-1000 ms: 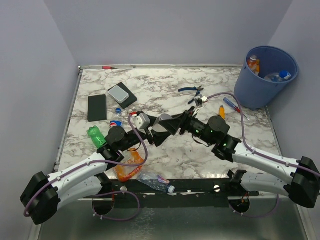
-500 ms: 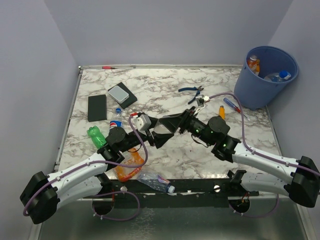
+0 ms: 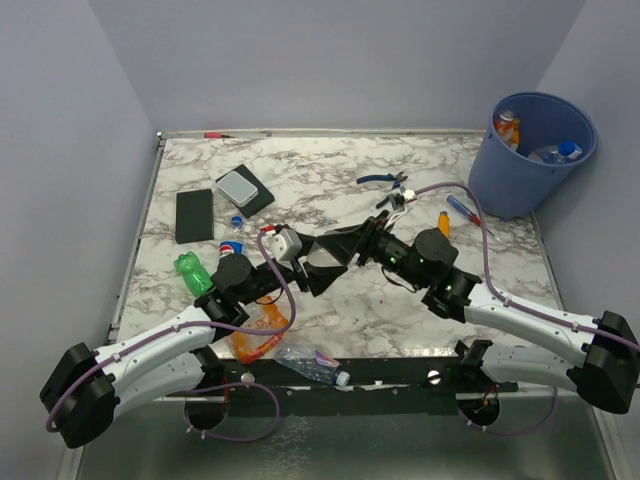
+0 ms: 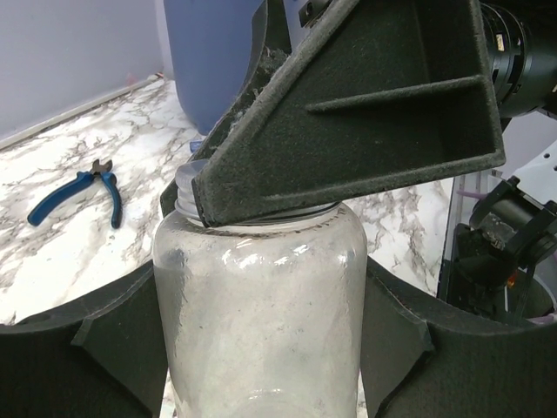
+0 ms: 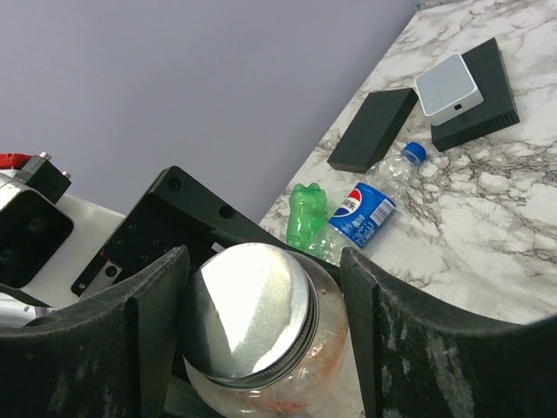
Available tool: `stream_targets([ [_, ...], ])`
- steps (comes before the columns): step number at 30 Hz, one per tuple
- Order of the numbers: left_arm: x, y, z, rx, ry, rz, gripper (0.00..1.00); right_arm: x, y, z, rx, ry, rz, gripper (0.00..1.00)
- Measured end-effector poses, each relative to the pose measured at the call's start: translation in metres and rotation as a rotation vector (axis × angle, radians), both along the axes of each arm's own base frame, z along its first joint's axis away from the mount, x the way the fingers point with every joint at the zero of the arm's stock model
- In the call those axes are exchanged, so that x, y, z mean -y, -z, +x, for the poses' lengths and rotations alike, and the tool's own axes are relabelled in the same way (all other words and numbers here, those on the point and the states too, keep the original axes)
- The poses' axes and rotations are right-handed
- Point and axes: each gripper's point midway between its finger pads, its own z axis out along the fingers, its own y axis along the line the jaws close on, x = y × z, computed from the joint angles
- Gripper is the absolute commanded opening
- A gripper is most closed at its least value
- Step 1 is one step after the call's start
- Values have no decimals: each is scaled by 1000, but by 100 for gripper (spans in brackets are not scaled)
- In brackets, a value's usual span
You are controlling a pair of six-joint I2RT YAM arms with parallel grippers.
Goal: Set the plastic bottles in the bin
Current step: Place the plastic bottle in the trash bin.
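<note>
The left pincer (image 3: pixel 303 268) is about half open and clamped on the body of a clear bottle (image 3: pixel 322 257), with one pad pressed against each side of it. In the left wrist view the bottle (image 4: pixel 261 296) fills the gap between the pincer's (image 4: pixel 261 357) two black fingers (image 4: pixel 83 348).

The right pincer (image 3: pixel 345 245) meets it head-on from the other side. It is also about half open, and its fingers (image 5: pixel 139 331) sit on either side of the bottle's silver cap (image 5: pixel 248 318) and close against its rim. Both pincers therefore hold the same bottle, one at each end, above the middle of the marble table (image 3: pixel 330 200).

The bin (image 3: pixel 512 185) stands at the far right corner, well away from the held bottle. Inside it are an orange bottle (image 3: pixel 508 128) and a bottle with a blue cap (image 3: pixel 560 152).

More bottles lie on the table:
- A green bottle (image 3: pixel 190 272) lies beside a blue-labelled bottle (image 3: pixel 233 246), to the left of the left arm.
- A crushed orange-tinted bottle (image 3: pixel 255 335) is near the front edge.
- A clear crumpled bottle (image 3: pixel 312 366) lies just beside the orange-tinted one.

Blue-handled pliers (image 3: pixel 383 180) and an orange-handled screwdriver (image 3: pixel 444 222) lie between the pincers and the bin. A flat black slab (image 3: pixel 194 215) and a black box (image 3: pixel 252 200) with a white device on top sit at the left.
</note>
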Motion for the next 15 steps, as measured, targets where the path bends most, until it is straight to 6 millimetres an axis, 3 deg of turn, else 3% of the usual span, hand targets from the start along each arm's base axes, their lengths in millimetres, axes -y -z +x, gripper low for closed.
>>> stream_targets([
  [7, 1, 2, -1, -5, 6, 7, 38, 2, 3, -1, 2, 3, -26, 68],
  [13, 1, 13, -1, -47, 4, 34, 39, 4, 9, 1, 28, 15, -82, 20],
  [15, 1, 16, -2, -56, 4, 39, 45, 4, 11, 0, 28, 12, -90, 4],
])
